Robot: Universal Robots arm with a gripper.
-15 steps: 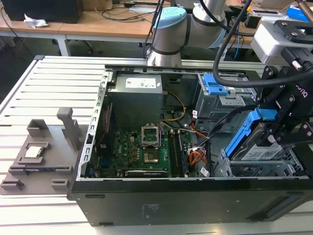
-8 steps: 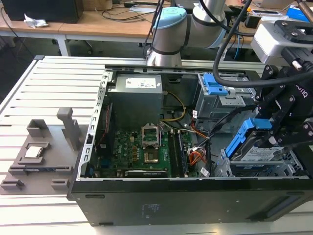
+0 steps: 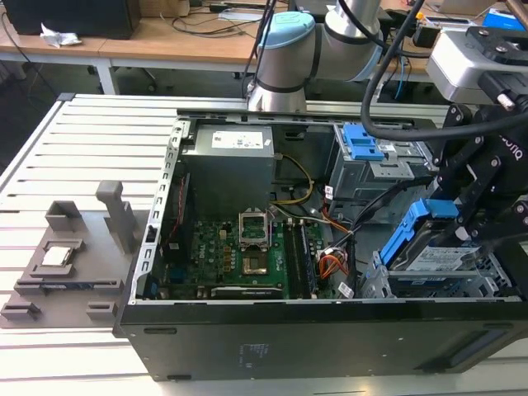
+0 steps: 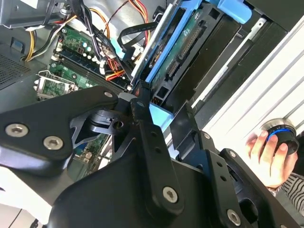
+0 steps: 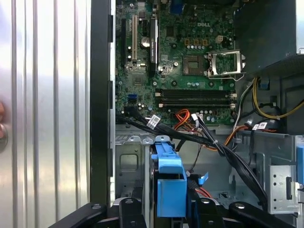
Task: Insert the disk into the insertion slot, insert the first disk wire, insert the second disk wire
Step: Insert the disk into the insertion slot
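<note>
Exterior view: open black PC case (image 3: 247,346) lies on the slatted metal counter (image 3: 91,148). Arm base (image 3: 280,58) at 12 o'clock. Claw (image 3: 452,216) at 3 o'clock, down over the case's drive corner. Disk (image 3: 433,257) is at 3 o'clock from the motherboard (image 3: 239,256), label up in its blue frame, on the silver insertion slot (image 3: 412,287). It looks tilted, blue end raised toward the claw, not seated flat. Taller grey cage with blue latch (image 3: 363,144) at 11 o'clock from the disk. Grey fixture block (image 3: 66,256) at 9 o'clock on the counter, right beside the case.

Second wrist view: claw (image 4: 161,111) is part open around the blue frame, not gripping the disk (image 4: 183,45). The disk is seen from its circuit-board side, connector edge exposed. Motherboard and red/orange wires (image 4: 111,52) lie just beyond. A person's hand (image 4: 266,156) grips a round black knob with a blue ring (image 4: 281,135), outside the case.

First wrist view: claw (image 5: 168,206) is part open astride the frame, one black finger on each side. Disk (image 5: 169,173) is edge-on between them. Black cable bundle (image 5: 190,137) crosses just past the frame's end, with the motherboard past that.
</note>
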